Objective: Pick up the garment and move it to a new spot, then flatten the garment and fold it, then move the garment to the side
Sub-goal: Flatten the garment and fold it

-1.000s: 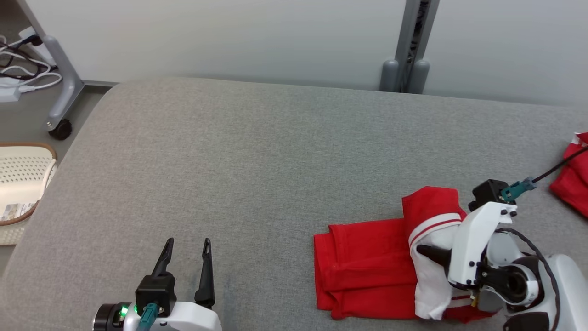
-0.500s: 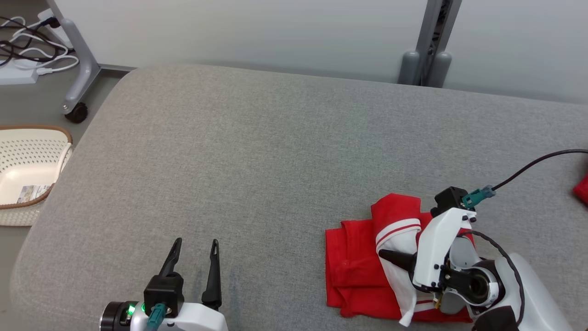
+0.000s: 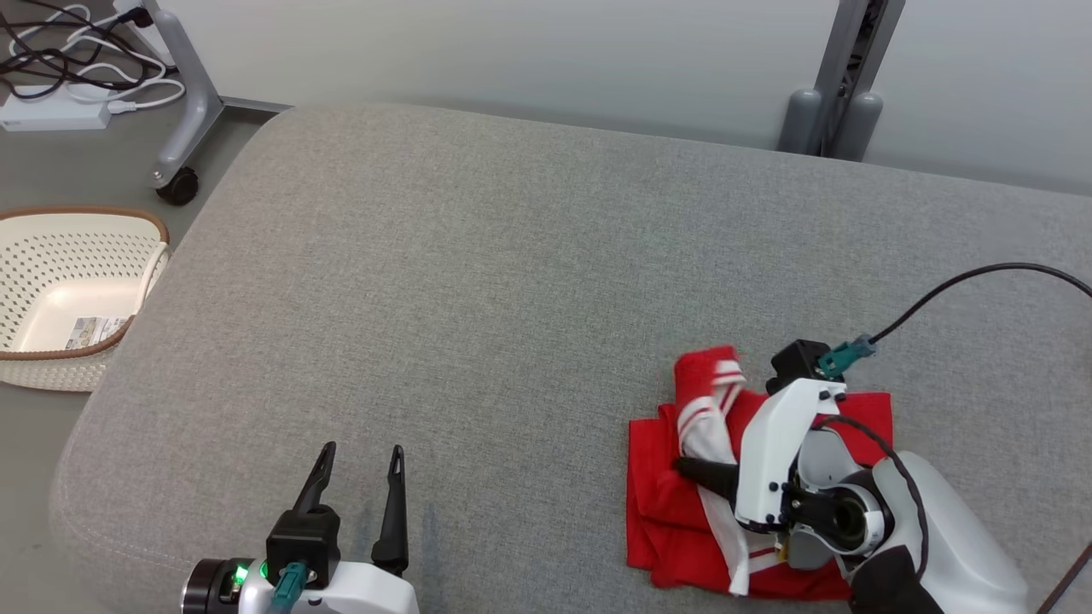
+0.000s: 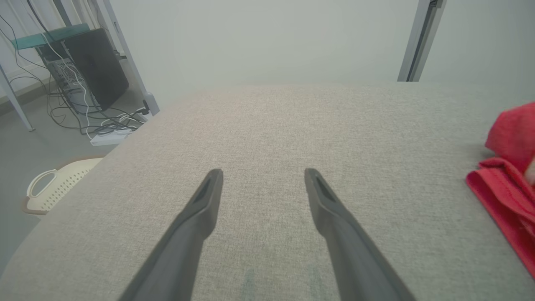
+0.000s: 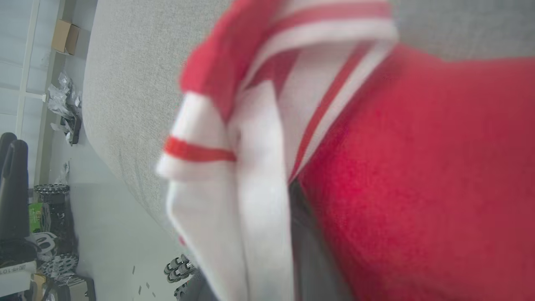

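Observation:
The garment (image 3: 665,512), red with white striped bands, lies bunched in folds at the front right of the grey cushion (image 3: 469,298). My right gripper (image 3: 699,471) lies over it, pointing left. One dark finger shows, lying across the white striped band. The right wrist view has the garment (image 5: 418,167) pressed close, a dark finger (image 5: 309,251) running beneath the cloth; how the jaws stand is hidden. My left gripper (image 3: 360,450) hovers open and empty over bare cushion at the front left, and its wrist view has the gripper (image 4: 263,173) with the garment's edge (image 4: 505,188) at far right.
A cream perforated basket (image 3: 85,213) sits on the floor left of the cushion. A wheeled stand leg (image 3: 183,111) and cables with a power strip (image 3: 51,111) are at the back left. A grey post (image 3: 840,85) stands behind the cushion. A black cable (image 3: 964,281) arcs from my right wrist.
The head camera has turned, shifting the picture. My right gripper has carried the striped flap lower over the red pile, which now looks more compact. The left gripper has held still.

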